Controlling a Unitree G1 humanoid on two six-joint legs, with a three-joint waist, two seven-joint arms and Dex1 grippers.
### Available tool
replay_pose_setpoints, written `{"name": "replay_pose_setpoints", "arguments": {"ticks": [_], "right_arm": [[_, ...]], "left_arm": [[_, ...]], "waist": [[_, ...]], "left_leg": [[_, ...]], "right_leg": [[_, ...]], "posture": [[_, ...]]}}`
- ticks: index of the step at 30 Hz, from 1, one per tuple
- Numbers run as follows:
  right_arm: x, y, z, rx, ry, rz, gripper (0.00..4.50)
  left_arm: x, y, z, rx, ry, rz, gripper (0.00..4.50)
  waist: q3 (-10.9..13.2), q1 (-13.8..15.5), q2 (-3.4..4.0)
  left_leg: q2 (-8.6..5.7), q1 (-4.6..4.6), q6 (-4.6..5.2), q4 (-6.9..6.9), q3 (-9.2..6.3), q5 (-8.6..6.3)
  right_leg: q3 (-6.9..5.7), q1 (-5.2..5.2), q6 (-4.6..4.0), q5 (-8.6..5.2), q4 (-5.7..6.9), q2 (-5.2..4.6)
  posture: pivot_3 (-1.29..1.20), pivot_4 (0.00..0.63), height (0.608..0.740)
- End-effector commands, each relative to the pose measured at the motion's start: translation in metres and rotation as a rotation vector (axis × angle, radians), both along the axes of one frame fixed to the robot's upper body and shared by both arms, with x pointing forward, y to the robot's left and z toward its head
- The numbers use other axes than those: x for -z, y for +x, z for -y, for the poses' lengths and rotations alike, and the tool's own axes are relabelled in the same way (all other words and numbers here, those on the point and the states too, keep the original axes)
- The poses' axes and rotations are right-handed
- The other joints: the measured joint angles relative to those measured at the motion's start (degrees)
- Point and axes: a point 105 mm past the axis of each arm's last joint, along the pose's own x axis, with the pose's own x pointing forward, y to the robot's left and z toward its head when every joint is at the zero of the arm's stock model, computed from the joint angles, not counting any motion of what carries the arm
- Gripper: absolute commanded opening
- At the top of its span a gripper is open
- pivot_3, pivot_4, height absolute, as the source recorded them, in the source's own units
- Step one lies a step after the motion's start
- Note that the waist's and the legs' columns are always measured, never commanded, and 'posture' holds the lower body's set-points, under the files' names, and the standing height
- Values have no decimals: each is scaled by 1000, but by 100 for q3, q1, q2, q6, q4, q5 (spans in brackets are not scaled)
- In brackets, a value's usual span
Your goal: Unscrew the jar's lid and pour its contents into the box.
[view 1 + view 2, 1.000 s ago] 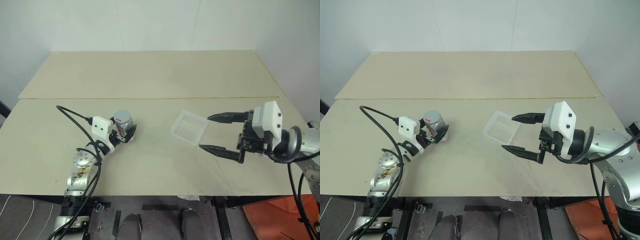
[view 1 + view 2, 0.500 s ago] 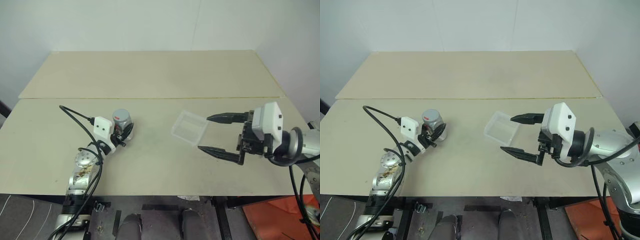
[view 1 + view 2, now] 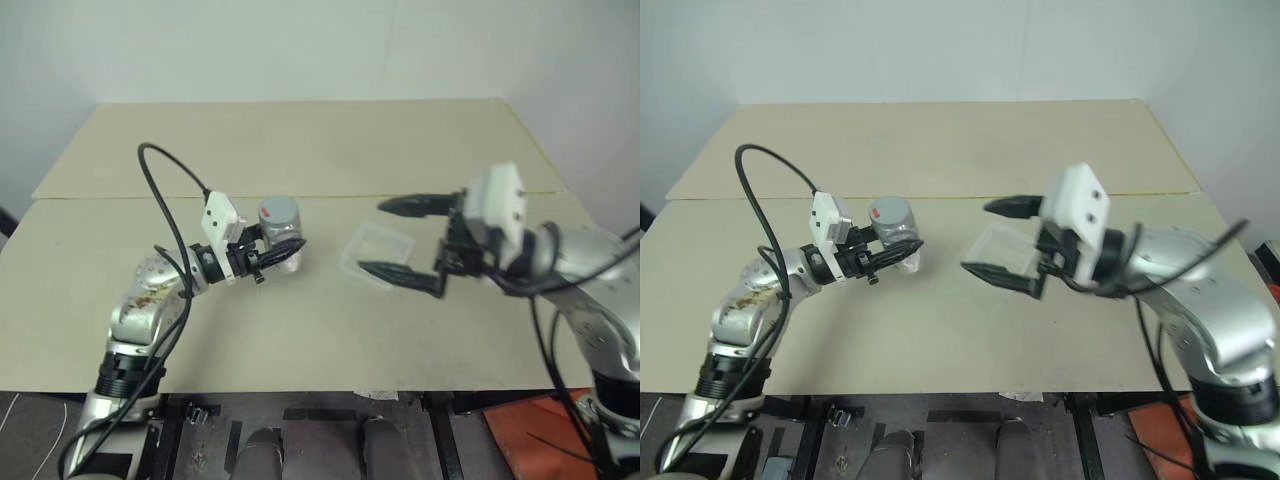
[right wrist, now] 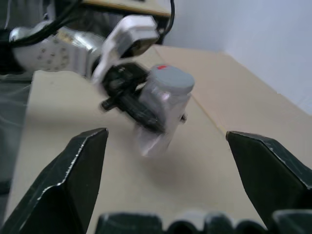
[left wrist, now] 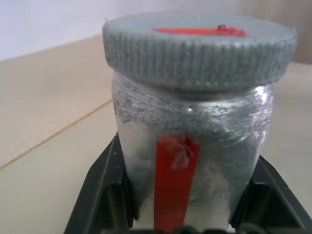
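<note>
pale beige table (image 3: 300, 340) with a seam across its middle is standing against plain white walls; an orange-red patch is showing on the floor by the right edge.

change since a second ago: the left gripper (image 3: 268, 252) was wide around the jar (image 3: 281, 232) as it stood on the table, then clamped it, and is now carrying it up and toward the centre. the jar is hanging clear of the surface, upright to slightly tilted, with the black fingers (image 5: 105, 187) pressing both sides of its lower body. the grey lid (image 5: 197, 46) with its red mark is still seated on top, so nothing is unscrewed yet. contents: cannot make them out through the cloudy wall and red label.

the right gripper (image 3: 408, 240) is swinging in toward the jar, jaws spread wide and holding nothing. in the right wrist view the jar and lid (image 4: 168, 78) are sitting between its two fingers (image 4: 73, 170) but well ahead of them, no contact.

the box (image 3: 376, 255) is lying flat on the table, just beside and partly under the right gripper, between the two arms.

judgement: the lift-and-present step is under way; the right gripper likely needs to close on the lid next. risk: the jar slipping or twisting in the left grip once torque is applied.
</note>
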Motion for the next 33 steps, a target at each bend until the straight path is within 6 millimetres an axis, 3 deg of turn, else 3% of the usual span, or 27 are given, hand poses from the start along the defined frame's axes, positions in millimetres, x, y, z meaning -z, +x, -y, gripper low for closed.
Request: {"name": "replay_pose_setpoints", "arguments": {"ticks": [1,9,19,25,31,33], "right_arm": [[-9,5,-15,25,29,-13,4500],[-16,14,-43,16,58,-70,4500],[-17,23,-51,29,77,-122,4500],[-19,21,-52,7,108,-128,2749],[-21,8,-52,-179,115,-120,2750],[-19,-2,-50,-337,86,-138,2750]], "left_arm": [[-16,-8,9,142,-2,26,1941],[-27,-5,31,289,18,97,1941],[-29,-8,38,329,16,132,1941],[-27,-11,35,340,34,135,1941],[-30,-16,34,406,18,130,1941],[-33,-20,32,465,27,134,1941]], "waist": [[0,5,0],[0,16,1],[1,-18,1],[1,-86,2],[1,-103,2],[2,-103,3]], "left_leg": [[0,-1,0,0,-1,0],[0,-6,0,1,-2,0],[0,-8,0,1,-3,0],[0,-8,0,1,-4,0],[0,-8,1,1,-5,0],[0,-8,1,1,-5,0]], "right_leg": [[-1,-1,-1,-1,0,0],[-2,-4,-1,-1,-2,0],[-2,-9,-1,-1,3,0],[-2,-9,-1,-1,4,0],[-2,-8,-1,-1,4,0],[-2,-8,-1,-1,4,0]], "posture": [[0,150,740],[0,150,740],[0,150,740],[0,150,740],[0,150,740],[0,150,740]]}}
